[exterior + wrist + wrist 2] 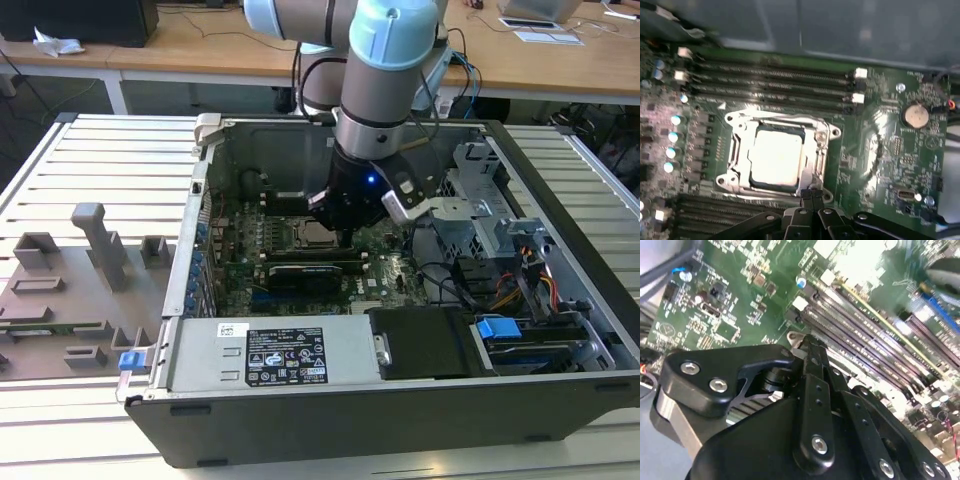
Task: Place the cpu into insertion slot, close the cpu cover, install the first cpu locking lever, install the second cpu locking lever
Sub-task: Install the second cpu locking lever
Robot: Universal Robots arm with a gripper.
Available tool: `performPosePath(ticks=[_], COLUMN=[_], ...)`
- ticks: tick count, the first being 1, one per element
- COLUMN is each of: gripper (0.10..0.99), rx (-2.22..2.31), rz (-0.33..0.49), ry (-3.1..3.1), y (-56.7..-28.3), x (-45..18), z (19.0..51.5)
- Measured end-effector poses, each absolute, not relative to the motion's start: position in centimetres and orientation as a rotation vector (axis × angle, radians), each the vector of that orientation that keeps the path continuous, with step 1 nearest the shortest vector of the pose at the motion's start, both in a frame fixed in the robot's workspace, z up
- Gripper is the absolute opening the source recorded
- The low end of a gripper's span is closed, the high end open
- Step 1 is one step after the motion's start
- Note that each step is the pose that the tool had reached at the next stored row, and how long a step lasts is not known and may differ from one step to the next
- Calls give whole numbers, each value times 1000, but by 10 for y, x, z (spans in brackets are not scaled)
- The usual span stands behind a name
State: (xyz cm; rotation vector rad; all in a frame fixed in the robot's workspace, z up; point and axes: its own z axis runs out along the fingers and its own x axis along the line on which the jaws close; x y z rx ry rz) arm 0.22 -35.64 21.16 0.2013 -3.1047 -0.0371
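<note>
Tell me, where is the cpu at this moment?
In the first wrist view the cpu lies in the insertion slot, framed by the cpu cover, beside the memory slots.

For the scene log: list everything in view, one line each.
cpu: one, silver-grey, seated in the socket.
cpu cover: one, silver frame, closed around the chip.
insertion slot: one, on the green motherboard.
memory slots: several, dark, beside the socket.
coin cell: one, silver, on the board.
expansion card: one, black, below the socket in the exterior view.
computer case: one, dark grey, open on the slatted table.
grey fixtures: several, exterior view's left.
gripper: one, black, fingertips together at the socket's edge.
</note>
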Motion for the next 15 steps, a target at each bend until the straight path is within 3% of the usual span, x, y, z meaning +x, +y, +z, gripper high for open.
performPosePath(ticks=[15], gripper=[106], rx=[201], rz=[6], ry=[-3103], y=[-356], x=[2], z=[266])
